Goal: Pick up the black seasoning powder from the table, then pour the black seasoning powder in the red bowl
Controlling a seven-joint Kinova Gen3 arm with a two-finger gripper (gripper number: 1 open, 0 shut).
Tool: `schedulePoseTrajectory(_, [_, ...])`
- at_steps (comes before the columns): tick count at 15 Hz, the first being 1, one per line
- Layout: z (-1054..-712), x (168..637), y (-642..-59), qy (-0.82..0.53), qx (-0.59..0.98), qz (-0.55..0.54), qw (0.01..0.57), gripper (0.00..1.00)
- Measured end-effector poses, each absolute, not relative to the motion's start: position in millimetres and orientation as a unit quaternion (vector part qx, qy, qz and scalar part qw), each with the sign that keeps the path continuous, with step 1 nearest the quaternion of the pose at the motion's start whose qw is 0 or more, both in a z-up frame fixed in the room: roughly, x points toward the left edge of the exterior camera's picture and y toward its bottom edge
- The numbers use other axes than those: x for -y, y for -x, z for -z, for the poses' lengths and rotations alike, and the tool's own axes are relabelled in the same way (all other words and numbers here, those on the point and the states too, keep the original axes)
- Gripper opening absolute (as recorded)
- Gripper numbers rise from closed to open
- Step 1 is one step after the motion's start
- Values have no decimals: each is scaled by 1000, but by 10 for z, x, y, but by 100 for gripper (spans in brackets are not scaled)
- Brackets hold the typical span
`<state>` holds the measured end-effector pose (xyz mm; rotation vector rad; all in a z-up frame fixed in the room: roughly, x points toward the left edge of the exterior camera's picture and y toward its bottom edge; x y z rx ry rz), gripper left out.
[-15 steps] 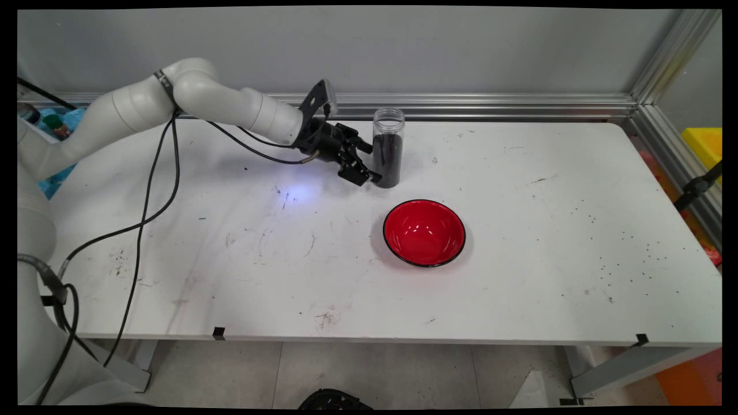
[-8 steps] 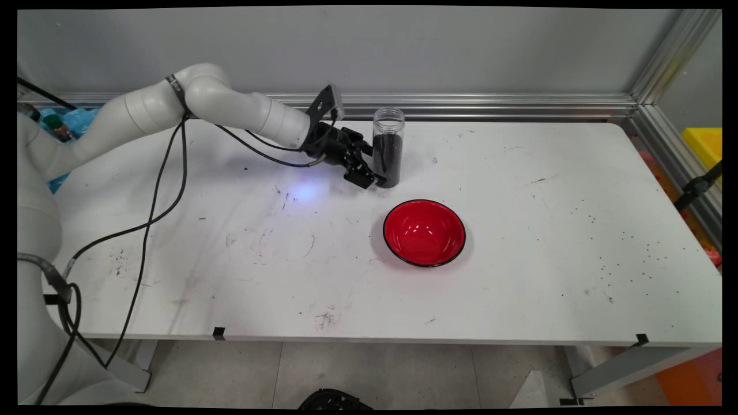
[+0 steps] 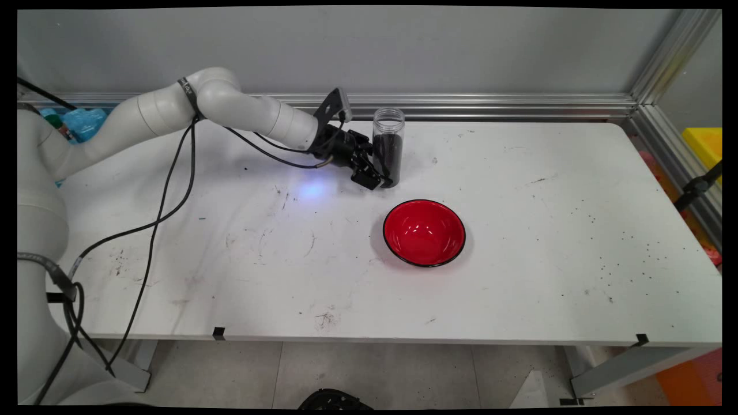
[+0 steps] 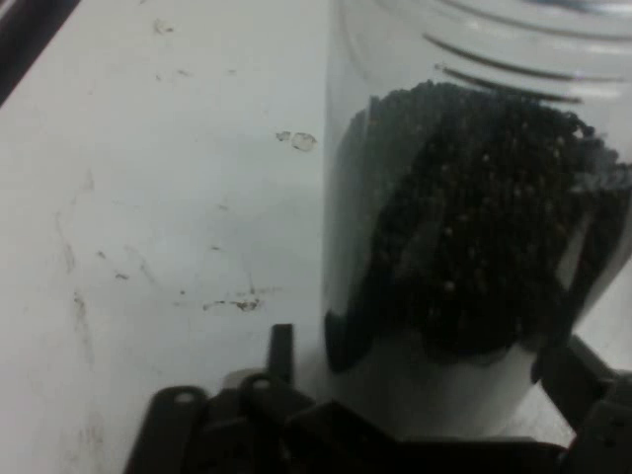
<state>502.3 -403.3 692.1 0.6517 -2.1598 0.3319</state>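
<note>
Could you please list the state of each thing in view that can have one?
jar: upright, no lid, mostly full of dark granules, between the fingers.
bowl: upright, empty, apart from the jar.
gripper: low at the jar's base, fingers open either side.
table: speckled with dark crumbs.

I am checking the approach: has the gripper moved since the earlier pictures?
Yes. The gripper has moved rightward, closing around the base of the jar, which stands unmoved.
</note>
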Motion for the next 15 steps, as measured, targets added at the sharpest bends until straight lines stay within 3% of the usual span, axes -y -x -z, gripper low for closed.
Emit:
schedulePoseTrajectory(1, [-6910,4037,-5015,-260,861,-130,417,100])
schedulePoseTrajectory(2, [-6897,4038,-5008,-260,861,-127,417,0])
schedulePoseTrajectory(10, [-6880,4008,-5015,-260,866,-114,411,0])
schedulePoseTrajectory(15, [-7138,3959,-5063,-251,868,-124,410,0])
